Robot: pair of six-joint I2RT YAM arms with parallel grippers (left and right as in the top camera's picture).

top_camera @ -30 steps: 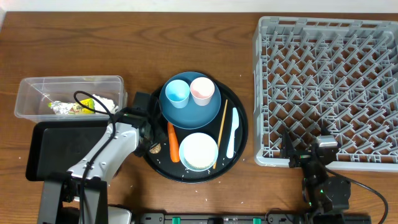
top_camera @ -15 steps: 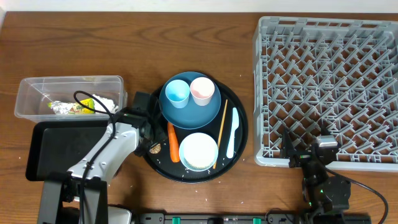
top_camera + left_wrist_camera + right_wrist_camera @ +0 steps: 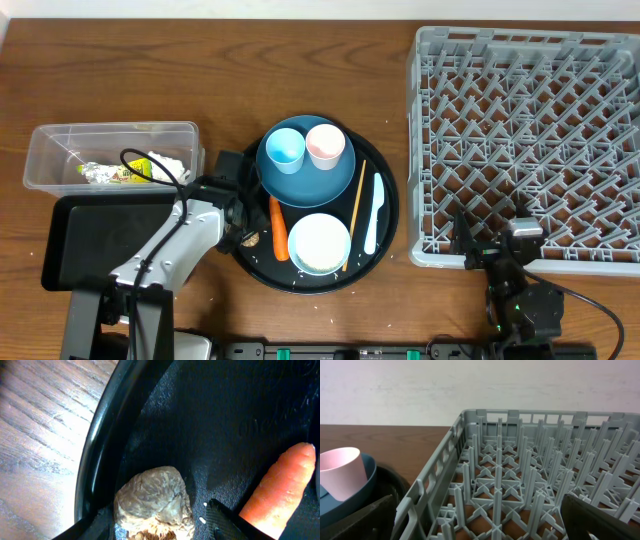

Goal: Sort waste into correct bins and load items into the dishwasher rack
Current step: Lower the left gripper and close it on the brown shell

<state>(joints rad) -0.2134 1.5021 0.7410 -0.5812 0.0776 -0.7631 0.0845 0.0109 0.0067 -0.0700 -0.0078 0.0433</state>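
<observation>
A brown food lump (image 3: 152, 502) lies on the round black tray (image 3: 95, 460) by its left rim, next to an orange carrot piece (image 3: 280, 485) and a few rice grains (image 3: 202, 520). My left gripper (image 3: 155, 529) straddles the lump, open, with a small gap on the right side. From above, the left gripper (image 3: 243, 238) is at the tray's left edge. The dark-blue plate (image 3: 300, 182) carries a light-blue cup (image 3: 285, 148) and a pink cup (image 3: 325, 146). A white bowl (image 3: 320, 242), a chopstick (image 3: 355, 215) and a white utensil (image 3: 374, 212) lie on the tray. My right gripper (image 3: 492, 238) is open at the grey rack's (image 3: 530, 140) front edge.
The clear tub (image 3: 40, 150) at the left holds a green-yellow wrapper (image 3: 120, 173), foil (image 3: 93, 172) and white tissue (image 3: 167, 162). A shallow black rectangular tray (image 3: 90, 240) lies just below it, under my left arm. The rack's pegs (image 3: 520, 475) fill the right wrist view.
</observation>
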